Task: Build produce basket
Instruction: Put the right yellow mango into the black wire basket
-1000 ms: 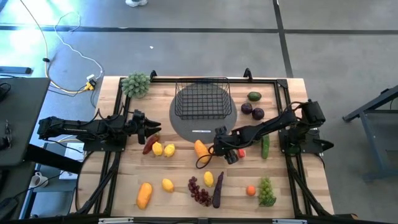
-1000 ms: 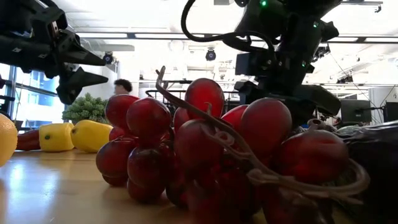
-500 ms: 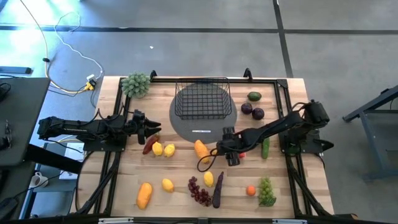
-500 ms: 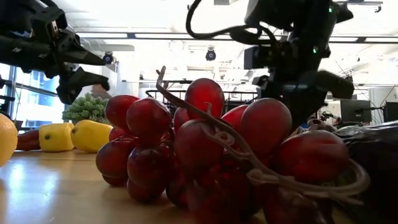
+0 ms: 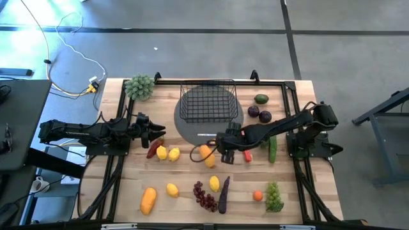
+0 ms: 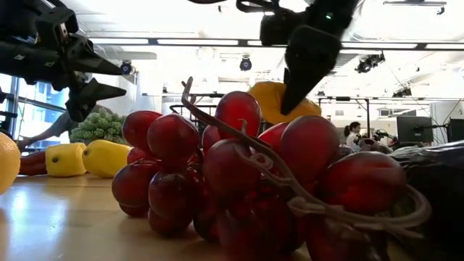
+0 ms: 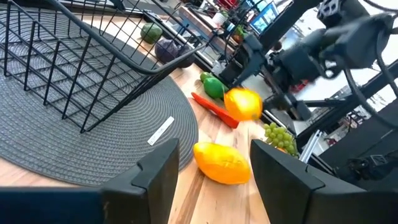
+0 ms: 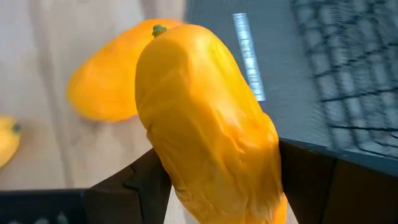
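The black wire basket [image 5: 208,102] [image 7: 62,62] stands on the round grey disc [image 5: 192,124] at the table's far middle. My right gripper [image 5: 211,152] hangs just off the disc's near edge, shut on an orange mango [image 8: 205,118] [image 6: 270,101] [image 7: 242,104]. A second mango [image 7: 221,163] [image 8: 102,81] lies on the wood below it. My left gripper [image 5: 157,131] [image 6: 98,76] is open and touches nothing, hovering over two lemons [image 5: 167,153]. Red grapes [image 6: 239,167] fill the low view. My right gripper pinches the mango between its two fingers [image 8: 140,180], one on each side of the fruit's thick part [image 8: 186,180]. The stem end [image 8: 160,29] points away from the wrist. In the low view one finger [image 6: 301,61] slants down across it. The mango is lifted clear.
More produce lies on the near half: a mango [image 5: 148,199], a lemon [image 5: 172,190], an eggplant [image 5: 223,195], green grapes [image 5: 274,196]. A cucumber [image 5: 273,150], an avocado [image 5: 261,98] and a leafy bunch [image 5: 139,86] lie farther off. A person's arm [image 6: 47,132] shows beyond the table.
My right gripper has risen and moved toward the table's left and far edge, nearer the disc. The mango has come up with it, lifted clear of the table, and now shows above the grapes in the low view.
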Tool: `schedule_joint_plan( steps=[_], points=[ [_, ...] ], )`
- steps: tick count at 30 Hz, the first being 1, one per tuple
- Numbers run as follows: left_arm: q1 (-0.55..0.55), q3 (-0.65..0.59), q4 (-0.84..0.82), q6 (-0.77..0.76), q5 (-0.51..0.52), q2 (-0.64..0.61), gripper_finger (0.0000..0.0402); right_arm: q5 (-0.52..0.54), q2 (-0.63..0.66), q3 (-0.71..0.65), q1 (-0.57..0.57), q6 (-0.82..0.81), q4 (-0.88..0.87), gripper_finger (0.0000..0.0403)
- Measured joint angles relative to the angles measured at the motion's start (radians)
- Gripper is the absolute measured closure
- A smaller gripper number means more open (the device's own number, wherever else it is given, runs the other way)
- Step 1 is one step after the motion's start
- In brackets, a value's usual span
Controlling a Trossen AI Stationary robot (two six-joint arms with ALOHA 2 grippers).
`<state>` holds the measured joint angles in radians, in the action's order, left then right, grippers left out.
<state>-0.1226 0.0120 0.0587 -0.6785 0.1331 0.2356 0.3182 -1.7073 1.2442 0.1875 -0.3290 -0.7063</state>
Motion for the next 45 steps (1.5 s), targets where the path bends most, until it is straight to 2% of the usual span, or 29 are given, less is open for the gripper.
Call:
schedule_joint_plan(
  steps=[11, 19, 27, 33, 38, 45],
  points=[
    [0.000, 0.000, -0.001, 0.008, -0.122, 0.000, 0.0124, 0.023, 0.000, 0.180, -0.107, -0.012, -0.064, 0.0180],
    [0.000, 0.000, -0.001, 0.011, -0.098, 0.000, 0.0079, 0.067, 0.000, 0.299, -0.232, -0.011, -0.127, 0.0180],
    [0.000, 0.000, -0.001, 0.024, -0.009, 0.000, 0.0075, 0.057, 0.000, 0.332, -0.415, 0.032, -0.089, 0.0180],
    [0.000, 0.000, -0.001, 0.000, -0.025, 0.000, 0.0075, -0.004, -0.024, 0.318, -0.531, 0.019, -0.038, 0.0180],
    [0.000, 0.000, -0.004, 0.000, -0.025, 0.000, 0.0077, -0.060, -0.083, 0.311, -0.577, 0.015, -0.010, 0.0180],
    [0.000, 0.000, -0.001, -0.043, -0.016, 0.000, 0.0078, -0.095, -0.173, 0.310, -0.581, 0.015, -0.005, 0.0180]
  ],
)
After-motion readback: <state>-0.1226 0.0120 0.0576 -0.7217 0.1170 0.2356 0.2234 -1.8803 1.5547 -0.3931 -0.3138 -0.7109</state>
